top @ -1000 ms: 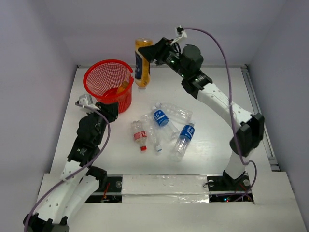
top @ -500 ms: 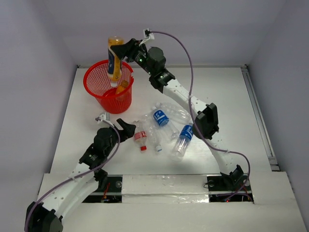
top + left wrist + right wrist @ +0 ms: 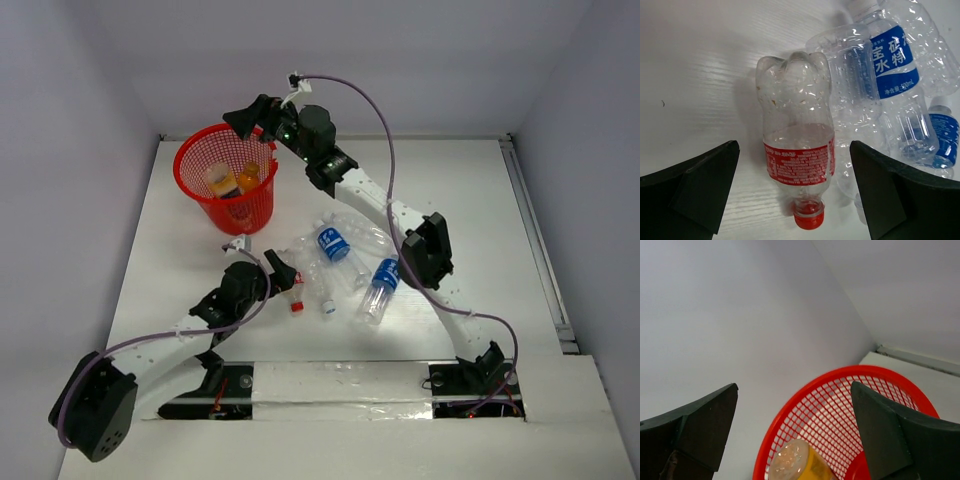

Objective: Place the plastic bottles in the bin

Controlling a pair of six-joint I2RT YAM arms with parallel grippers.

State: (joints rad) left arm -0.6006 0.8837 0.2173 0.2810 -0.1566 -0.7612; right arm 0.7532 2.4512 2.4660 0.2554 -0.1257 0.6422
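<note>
Orange bottle (image 3: pixel 226 183) lies inside the red bin (image 3: pixel 247 209).

There is one round red plastic mesh basket (image 3: pixel 250 212). Two orange plastic bottles (image 3: pixel 248 176) are in it. Five clear plastic bottles (image 3: pixel 380 288) are outside it: one with a red label, two with blue labels and two with no label showing.

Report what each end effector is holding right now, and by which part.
Nothing is held. The left end effector stands open over the red-labelled bottle, not gripping it; the right end effector stands open above the bin.
</note>
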